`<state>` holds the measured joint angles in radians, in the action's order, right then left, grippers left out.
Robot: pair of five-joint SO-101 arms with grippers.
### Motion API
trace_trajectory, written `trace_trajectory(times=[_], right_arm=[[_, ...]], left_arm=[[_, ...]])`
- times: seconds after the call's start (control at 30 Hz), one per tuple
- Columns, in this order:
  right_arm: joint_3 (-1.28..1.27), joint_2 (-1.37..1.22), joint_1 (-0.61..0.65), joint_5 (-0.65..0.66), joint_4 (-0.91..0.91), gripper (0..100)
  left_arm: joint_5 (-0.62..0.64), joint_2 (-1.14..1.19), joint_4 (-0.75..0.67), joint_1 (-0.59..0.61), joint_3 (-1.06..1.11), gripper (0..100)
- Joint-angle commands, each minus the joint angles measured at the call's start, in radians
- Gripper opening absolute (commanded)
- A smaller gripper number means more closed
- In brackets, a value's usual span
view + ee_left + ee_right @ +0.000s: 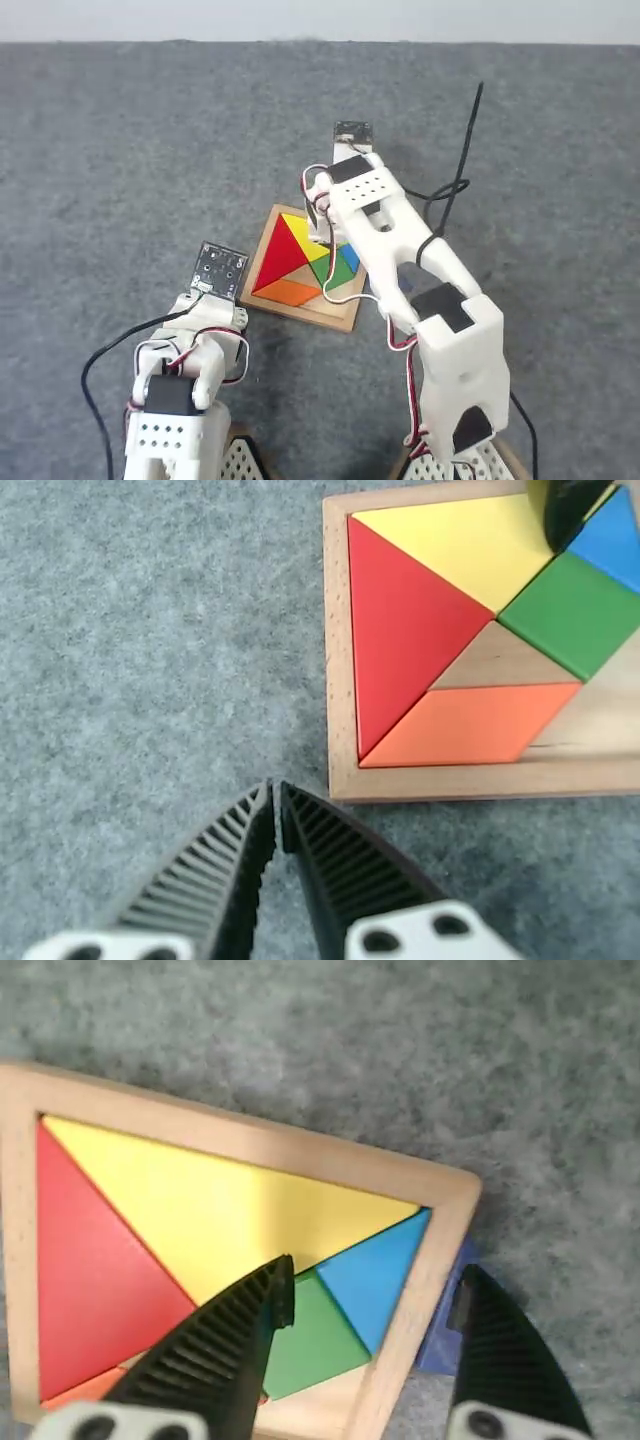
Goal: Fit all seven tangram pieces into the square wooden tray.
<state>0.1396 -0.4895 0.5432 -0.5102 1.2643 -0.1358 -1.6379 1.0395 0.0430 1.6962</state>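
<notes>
Although the left hand hangs clenched and holding nothing above the bare tabletop, just beside one rim of the square wooden tray, it does not brace that tray, which lies near the middle of the tabletop. Within the tray sit the red piece, orange piece, yellow piece, green piece and blue piece; a triangular gap of bare floor shows between them, with more bare floor toward one corner. The right hand is spread, grasping nothing, and straddles the opposite rim: one finger over the yellow and green pieces, the other finger outside, next to a violet-blue piece lying flat on the tabletop against the rim. Probable failures: closing here would pinch the rim rather than the loose piece, dragging or tilting the unbraced tray; the inner finger may dislodge seated pieces; the flat piece, tight against the rim, may slip away from the pads.
</notes>
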Motion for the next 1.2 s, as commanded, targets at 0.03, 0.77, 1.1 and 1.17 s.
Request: trace_trajectory(times=[0.03, 0.77, 1.1, 1.17], right_arm=[[0.051, 0.030, 0.010, 0.017, 0.010, 25.6], [-0.552, 0.481, -0.116, 0.500, -0.147, 21.6], [-0.549, 0.374, -0.091, 0.543, -0.222, 21.8], [-0.549, 0.354, -0.113, 0.569, -0.222, 21.8]], left_arm=[[0.008, -0.012, 0.005, 0.003, -0.007, 1], [0.008, -0.012, 0.005, 0.003, -0.007, 1], [0.008, -0.012, 0.005, 0.005, -0.007, 1], [0.008, -0.012, 0.005, 0.003, -0.007, 1]])
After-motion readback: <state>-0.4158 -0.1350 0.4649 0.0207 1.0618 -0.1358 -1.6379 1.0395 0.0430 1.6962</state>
